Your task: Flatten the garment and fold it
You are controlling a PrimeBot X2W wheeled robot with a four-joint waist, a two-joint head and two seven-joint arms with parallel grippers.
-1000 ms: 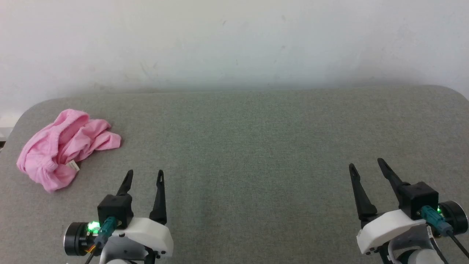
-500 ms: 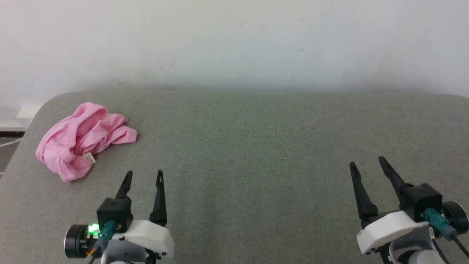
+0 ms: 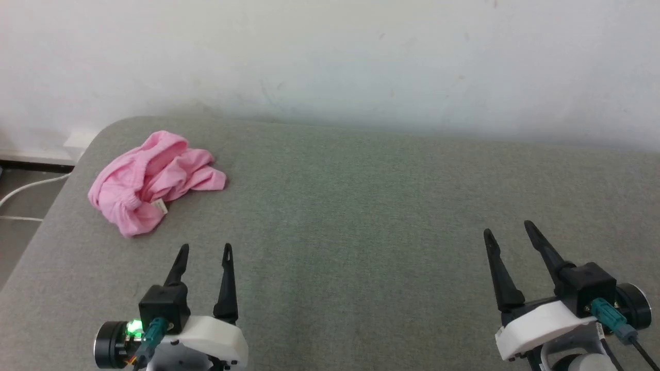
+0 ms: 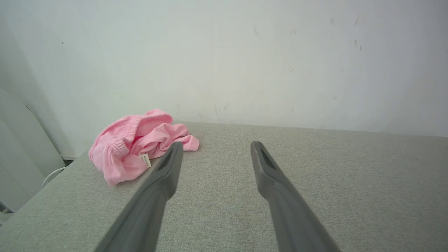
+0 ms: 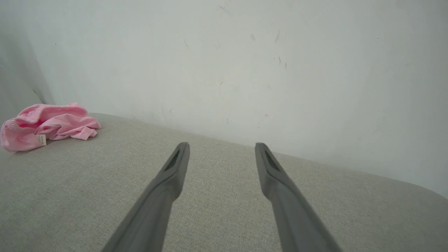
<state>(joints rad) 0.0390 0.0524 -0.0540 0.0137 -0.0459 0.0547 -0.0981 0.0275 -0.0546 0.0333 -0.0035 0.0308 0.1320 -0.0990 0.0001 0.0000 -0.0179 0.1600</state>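
The garment (image 3: 149, 180) is a light-pink cloth bunched into a crumpled heap at the far left of the grey padded table (image 3: 361, 206), with a small white label tag (image 3: 161, 206) sticking out on its near side. It also lies ahead and to the left of the fingers in the left wrist view (image 4: 136, 147) and far off to the left in the right wrist view (image 5: 45, 126). My left gripper (image 3: 204, 249) hovers open a short way nearer than the garment and to its right, apart from it. At the lower right, my right gripper (image 3: 508, 229) is open and holds nothing.
A white wall (image 3: 330, 62) rises just behind the table's far edge. The table's rounded left edge drops to the floor, where a white cable (image 3: 26, 188) runs. Bare grey table surface stretches between the two grippers.
The head camera has turned left, so the garment and table sit further right in the picture and the floor at the left has come into view. Both grippers keep their open pose.
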